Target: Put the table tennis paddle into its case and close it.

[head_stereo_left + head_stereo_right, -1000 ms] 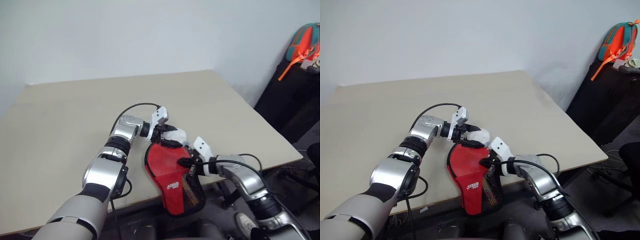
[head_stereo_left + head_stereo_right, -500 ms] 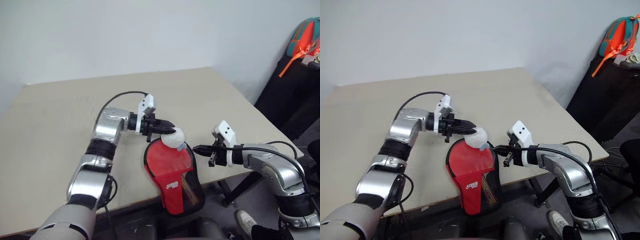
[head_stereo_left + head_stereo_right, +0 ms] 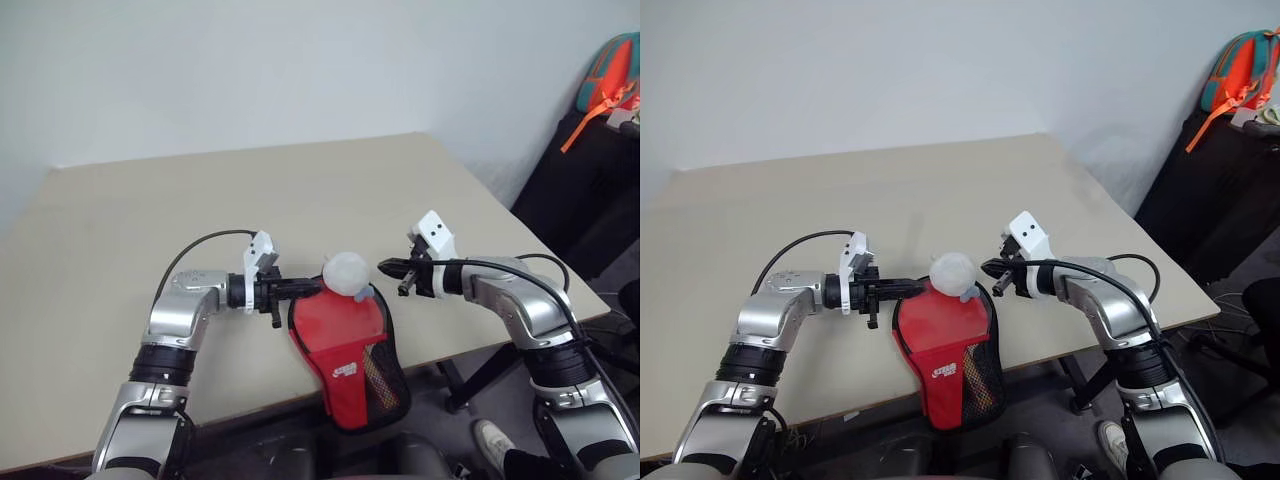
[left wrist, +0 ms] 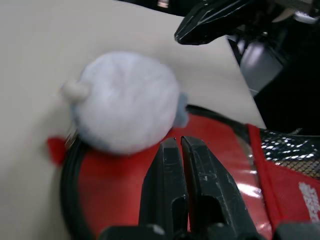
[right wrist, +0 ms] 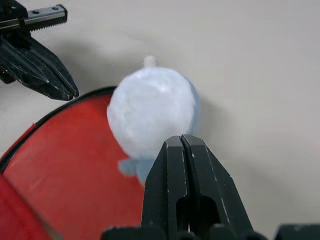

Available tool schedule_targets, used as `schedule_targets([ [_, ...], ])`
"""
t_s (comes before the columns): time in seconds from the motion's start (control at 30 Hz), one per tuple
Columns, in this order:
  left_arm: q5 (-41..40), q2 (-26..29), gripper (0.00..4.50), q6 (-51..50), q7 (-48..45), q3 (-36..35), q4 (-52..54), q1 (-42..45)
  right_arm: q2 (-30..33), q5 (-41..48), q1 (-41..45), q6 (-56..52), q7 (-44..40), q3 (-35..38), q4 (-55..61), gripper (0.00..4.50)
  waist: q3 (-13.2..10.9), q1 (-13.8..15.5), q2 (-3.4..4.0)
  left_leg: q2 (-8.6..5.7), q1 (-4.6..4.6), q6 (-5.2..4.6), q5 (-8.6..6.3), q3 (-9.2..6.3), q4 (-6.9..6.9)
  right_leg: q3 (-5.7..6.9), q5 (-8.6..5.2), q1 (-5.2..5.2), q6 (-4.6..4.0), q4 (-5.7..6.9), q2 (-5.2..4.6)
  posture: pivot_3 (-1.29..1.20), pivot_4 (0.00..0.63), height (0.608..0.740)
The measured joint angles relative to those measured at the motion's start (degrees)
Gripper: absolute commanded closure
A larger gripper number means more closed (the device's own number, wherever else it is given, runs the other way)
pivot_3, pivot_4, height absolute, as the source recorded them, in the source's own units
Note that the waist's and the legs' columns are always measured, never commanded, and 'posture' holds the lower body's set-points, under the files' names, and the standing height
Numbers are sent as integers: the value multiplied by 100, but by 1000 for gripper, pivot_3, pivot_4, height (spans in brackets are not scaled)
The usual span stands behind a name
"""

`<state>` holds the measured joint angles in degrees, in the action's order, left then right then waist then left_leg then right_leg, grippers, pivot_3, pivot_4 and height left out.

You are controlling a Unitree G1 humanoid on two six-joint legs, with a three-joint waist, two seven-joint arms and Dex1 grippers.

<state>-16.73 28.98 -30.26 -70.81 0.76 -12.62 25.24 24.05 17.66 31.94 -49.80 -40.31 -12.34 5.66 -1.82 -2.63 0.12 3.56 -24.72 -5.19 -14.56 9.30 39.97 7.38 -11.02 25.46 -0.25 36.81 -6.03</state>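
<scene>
Left eye view: the case point(image 3: 350, 345), red with black trim, a small white logo and a black mesh pocket, lies at the near edge of the beige table point(image 3: 150, 210), its narrow end hanging over the edge toward 6 o'clock. A white fluffy pompom point(image 3: 345, 272) sits at the case's round end, at 12 o'clock on it. Whether the table tennis paddle is inside cannot be told.

At 9 o'clock of the case, the left gripper point(image 3: 316, 287) points level toward it, black fingers pressed together on nothing, tips just beside the rim. At 2 o'clock of the case, the right gripper point(image 3: 384, 266) hangs above the table, fingers likewise together and empty, tip aimed at the pompom and apart from it.

At 2 o'clock of the table, well apart, an orange-and-teal backpack point(image 3: 610, 80) rests on dark furniture.
</scene>
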Motion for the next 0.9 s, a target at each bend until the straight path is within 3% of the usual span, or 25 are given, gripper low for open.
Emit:
schedule_targets([
  [0.13,-98,60,4500,-6,179,-26,127,-270,-140,-109,146,116,48,-179,-269,3300,-1,0,1,0,0,2,0,2,-1,0,0,1,0,0,-1,0,0,715],
  [0.43,-279,250,4500,3,321,-29,343,-488,-284,-214,356,111,74,-286,-365,66,-2,-4,4,2,0,10,1,16,-15,-5,0,12,-1,0,-2,0,0,715],
  [0.9,-422,273,4500,63,456,-6,379,-645,-535,-337,436,187,-54,-688,-536,27,-1,-10,3,10,0,18,6,75,-40,-41,3,46,-2,8,5,0,0,715],
])
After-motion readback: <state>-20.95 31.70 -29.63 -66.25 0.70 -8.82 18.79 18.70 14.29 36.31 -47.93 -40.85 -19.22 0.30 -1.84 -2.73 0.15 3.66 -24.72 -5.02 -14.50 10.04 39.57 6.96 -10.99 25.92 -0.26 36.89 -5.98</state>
